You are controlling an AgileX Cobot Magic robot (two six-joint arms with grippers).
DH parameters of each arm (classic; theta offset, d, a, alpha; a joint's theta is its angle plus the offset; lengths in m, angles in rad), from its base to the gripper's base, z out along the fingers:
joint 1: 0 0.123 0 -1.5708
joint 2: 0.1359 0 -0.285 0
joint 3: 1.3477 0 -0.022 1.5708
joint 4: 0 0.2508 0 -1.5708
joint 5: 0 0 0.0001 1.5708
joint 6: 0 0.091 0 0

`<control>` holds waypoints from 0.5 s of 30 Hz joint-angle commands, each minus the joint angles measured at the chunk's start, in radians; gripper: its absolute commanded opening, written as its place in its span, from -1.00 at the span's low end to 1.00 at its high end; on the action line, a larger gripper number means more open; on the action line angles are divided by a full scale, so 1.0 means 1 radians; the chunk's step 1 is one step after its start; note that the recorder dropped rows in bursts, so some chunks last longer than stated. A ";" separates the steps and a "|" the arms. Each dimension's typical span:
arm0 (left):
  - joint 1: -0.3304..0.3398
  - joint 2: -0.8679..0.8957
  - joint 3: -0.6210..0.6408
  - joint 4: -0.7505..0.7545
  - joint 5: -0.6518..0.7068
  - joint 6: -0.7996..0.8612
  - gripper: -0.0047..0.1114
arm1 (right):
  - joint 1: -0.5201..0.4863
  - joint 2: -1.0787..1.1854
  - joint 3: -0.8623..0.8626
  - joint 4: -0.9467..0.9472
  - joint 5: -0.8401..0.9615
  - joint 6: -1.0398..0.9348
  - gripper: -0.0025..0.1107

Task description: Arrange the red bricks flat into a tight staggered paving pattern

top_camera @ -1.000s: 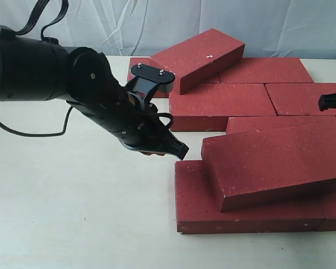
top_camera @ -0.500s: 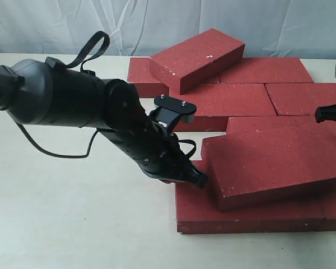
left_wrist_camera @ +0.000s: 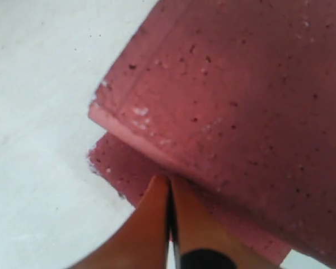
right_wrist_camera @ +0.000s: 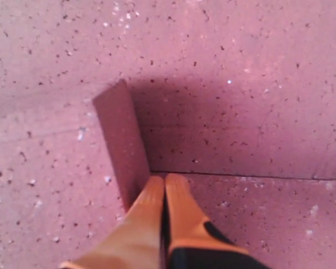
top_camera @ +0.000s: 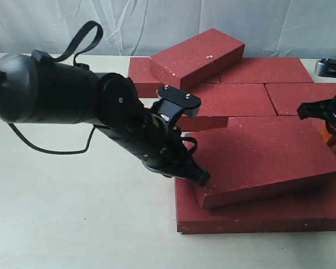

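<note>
My left gripper [top_camera: 200, 178] has its fingers pressed together with nothing between them, tip touching the left corner of the front loose brick [top_camera: 263, 159]. That brick lies tilted on the front row [top_camera: 235, 218], not flat yet. Behind it, a second loose brick [top_camera: 197, 51] rests slanted across the back row [top_camera: 269, 70]. The other red bricks [top_camera: 229, 98] look flat and tight. My right gripper [right_wrist_camera: 164, 180] is clenched and empty too, tip at a raised brick edge, likely the front brick's right end. The base looks mostly laid; two bricks are left to seat.
</note>
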 commanded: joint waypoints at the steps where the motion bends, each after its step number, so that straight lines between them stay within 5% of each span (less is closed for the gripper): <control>1: -0.002 -0.059 -0.004 0.054 -0.021 -0.008 -0.92 | 0.001 -0.027 -0.005 0.132 0.029 -0.066 -0.97; 15: 0.253 -0.094 -0.004 0.065 0.034 -0.057 -0.92 | 0.047 -0.066 -0.005 0.354 0.013 -0.199 -0.97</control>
